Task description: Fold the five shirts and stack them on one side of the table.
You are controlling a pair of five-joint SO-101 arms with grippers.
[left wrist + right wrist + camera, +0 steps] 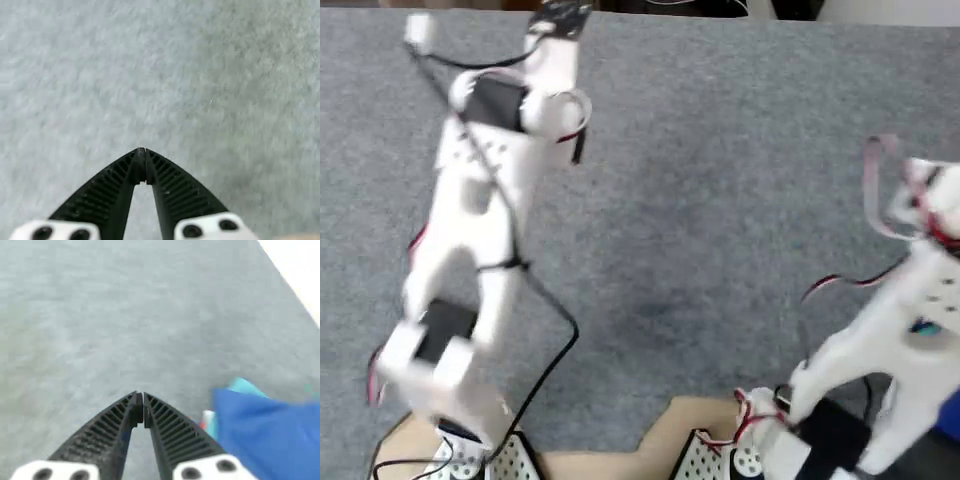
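Nearest the lower edge of the high view, a tan wooden board point(685, 425) carries the two arm bases, and a black cable point(548, 365) loops off it onto the grey felt table point(720, 200). From the lower left the left arm point(470, 210) stretches up the left side of the frame toward the upper left. Its wrist view shows the left gripper point(141, 155) clenched on nothing, the ribbed black jaws meeting at their tips above bare felt. The right arm point(905, 330) rises from the lower right and leans to the right edge of the frame. The right gripper point(140, 396) is likewise closed and holds nothing, tips together over the felt. Just beside it, in the lower right of the right wrist view, lies a blue shirt point(270, 435) with a teal cloth point(244, 387) showing at its far edge. Whether these are folded cannot be told. Beyond them the felt runs to a pale strip point(300, 270) in the upper right corner.
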